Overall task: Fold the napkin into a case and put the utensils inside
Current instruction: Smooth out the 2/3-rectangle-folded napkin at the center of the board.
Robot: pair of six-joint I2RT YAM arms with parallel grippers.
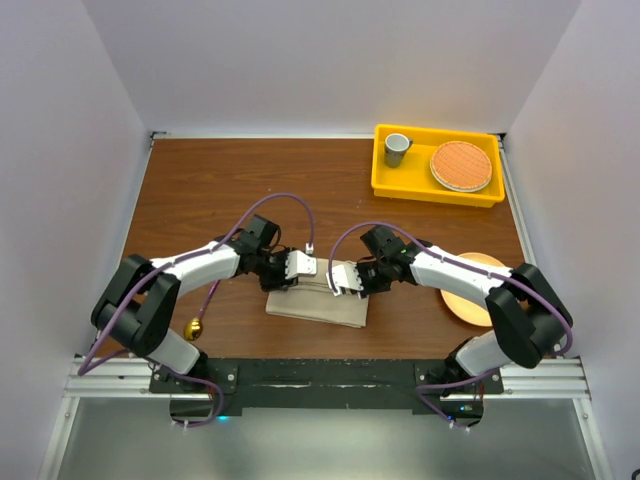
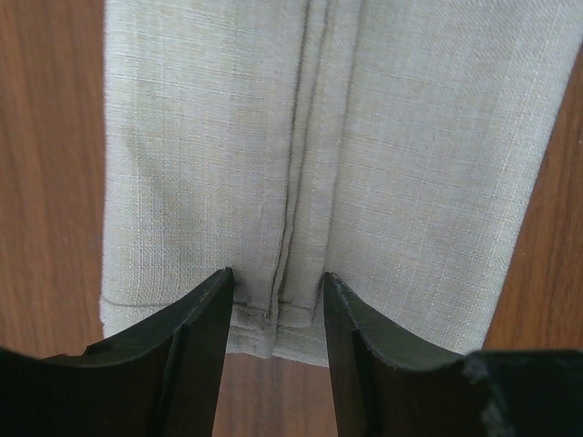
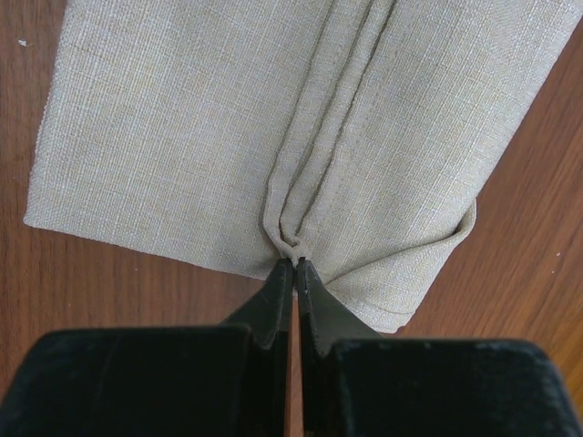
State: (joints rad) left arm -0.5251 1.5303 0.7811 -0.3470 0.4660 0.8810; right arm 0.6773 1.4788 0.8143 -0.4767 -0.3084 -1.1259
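showing the napkin (image 1: 318, 305), folded into a long narrow band, lying flat on the wooden table (image 1: 200, 180) between the two arms, close to the near edge. two flaps meet along a central seam that runs the length of the band (seen most plainly in the left wrist view). the left gripper (image 1: 303, 266) is at the band's left end; in its own view the left gripper (image 2: 278, 291) stands with jaws parted, one finger (image 2: 200, 328) on either side of the seam at the napkin (image 2: 228, 137) hem, clamping nothing. the right gripper (image 1: 345, 281) is at the opposite end; in its wrist view the right gripper (image 3: 296, 264) is closed, pinching a small pucker of cloth where the seam reaches the napkin (image 3: 182, 137) edge, one corner curling beside it. the gold bowl of the spoon (image 1: 194, 327) shows beside the left arm's base, well apart from the cloth. a peach plate (image 1: 470, 295) lies partly under the right arm. at the far right a yellow tray (image 1: 435, 185) holds a grey cup (image 1: 397, 148) and a woven disc (image 1: 461, 165).
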